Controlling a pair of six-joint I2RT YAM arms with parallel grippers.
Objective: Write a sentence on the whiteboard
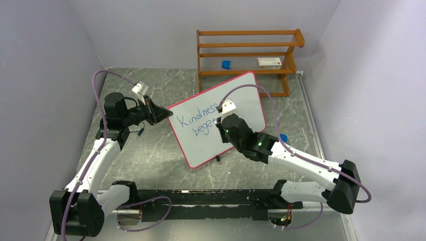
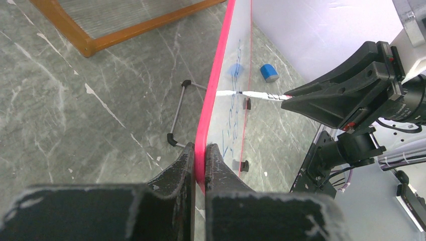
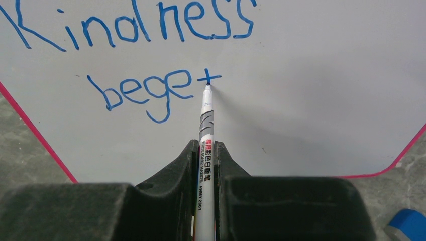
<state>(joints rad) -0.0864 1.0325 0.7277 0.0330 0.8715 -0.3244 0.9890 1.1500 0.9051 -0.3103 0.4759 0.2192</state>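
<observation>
The whiteboard [image 1: 243, 98] stands tilted on the table, white with a red-pink rim. My left gripper [image 1: 163, 113] is shut on its left edge; in the left wrist view the fingertips [image 2: 200, 146] pinch the rim [image 2: 217, 83]. My right gripper [image 1: 221, 123] is shut on a white whiteboard marker [image 3: 205, 120], whose tip touches the board just under the "t". The sentence [image 3: 150, 55] reads "Kindness" on one line and "beget" below it, in blue. In the top view the right gripper is just right of the end of the sentence [image 1: 198, 120]. The marker [image 2: 261, 95] also shows in the left wrist view.
A wooden rack [image 1: 246, 55] stands behind the board, holding a small blue object [image 1: 226, 64] and a white box [image 1: 269, 62]. A blue eraser [image 1: 284, 136] lies on the table right of the board. The board's wire leg [image 2: 178, 118] rests behind it.
</observation>
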